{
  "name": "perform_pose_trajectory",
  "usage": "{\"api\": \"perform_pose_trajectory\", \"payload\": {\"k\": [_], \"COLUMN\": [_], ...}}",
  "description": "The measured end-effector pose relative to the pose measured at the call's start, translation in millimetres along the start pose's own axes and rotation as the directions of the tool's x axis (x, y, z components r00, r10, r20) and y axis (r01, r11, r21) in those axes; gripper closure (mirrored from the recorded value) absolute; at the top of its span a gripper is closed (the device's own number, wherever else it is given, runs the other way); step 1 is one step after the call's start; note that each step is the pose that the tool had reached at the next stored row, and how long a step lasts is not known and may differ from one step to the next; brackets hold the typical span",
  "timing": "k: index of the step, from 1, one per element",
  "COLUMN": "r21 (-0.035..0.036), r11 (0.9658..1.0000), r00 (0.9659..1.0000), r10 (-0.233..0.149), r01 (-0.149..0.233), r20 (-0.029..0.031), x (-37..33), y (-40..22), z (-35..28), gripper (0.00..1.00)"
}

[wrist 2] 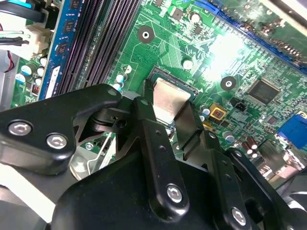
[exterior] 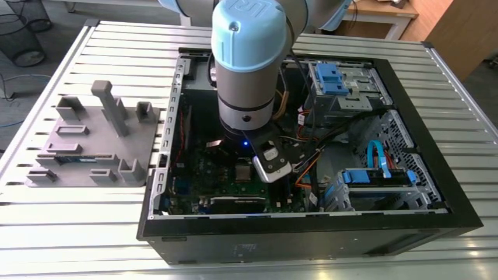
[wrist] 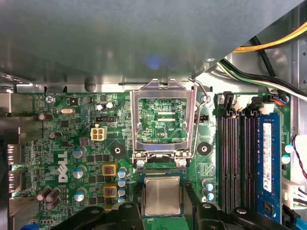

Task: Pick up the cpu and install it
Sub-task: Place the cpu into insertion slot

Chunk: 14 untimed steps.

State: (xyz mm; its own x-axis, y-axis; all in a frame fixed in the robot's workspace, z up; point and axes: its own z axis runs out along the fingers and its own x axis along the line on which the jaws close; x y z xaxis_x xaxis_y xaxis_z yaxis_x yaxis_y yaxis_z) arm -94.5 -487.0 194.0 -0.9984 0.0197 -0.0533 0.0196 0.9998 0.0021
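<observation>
A pale blue and silver robot arm (exterior: 245,70) reaches straight down into an open black computer case (exterior: 311,236) that lies on its side. In the second wrist view, the gripper (wrist 2: 171,96) is low over the green motherboard (wrist 2: 192,43). Its two black fingers (wrist 2: 144,120) are drawn in against opposite edges of the cpu (wrist 2: 169,103), so the gap between them is just the chip's width. The small square chip with its silvery-grey top is held between the fingertips.

In the first wrist view, the cpu (wrist: 162,195) is at the dark socket opening. It is just beside the hinged metal hold-down frame (wrist: 162,91), which stands swung open. I cannot tell whether the chip is fully seated. Black memory slots (wrist: 237,153) and a blue memory stick (wrist: 267,163) run alongside. Yellow and black cables (wrist: 278,43) cross one corner.

The case rests on a table (exterior: 78,239) of ribbed aluminium slats. On the exterior view's left, well apart from the case, sits a grey holder tray (exterior: 86,146) with upright blocks. Inside the case, blue drive brackets (exterior: 330,76) show on the exterior view's right.

Beyond the table are a grey floor, a wire waste basket (exterior: 23,35) and a wooden desk (exterior: 389,11).
</observation>
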Motion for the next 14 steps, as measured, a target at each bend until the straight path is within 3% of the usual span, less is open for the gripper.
{"api": "perform_pose_trajectory", "payload": {"k": [14], "r21": [-0.0004], "r11": [1.0], "r00": [1.0], "r10": [0.0], "r01": [0.0], "r20": [0.0001], "x": [-0.2], "y": [0.1], "z": [-3.6], "gripper": [0.55]}}
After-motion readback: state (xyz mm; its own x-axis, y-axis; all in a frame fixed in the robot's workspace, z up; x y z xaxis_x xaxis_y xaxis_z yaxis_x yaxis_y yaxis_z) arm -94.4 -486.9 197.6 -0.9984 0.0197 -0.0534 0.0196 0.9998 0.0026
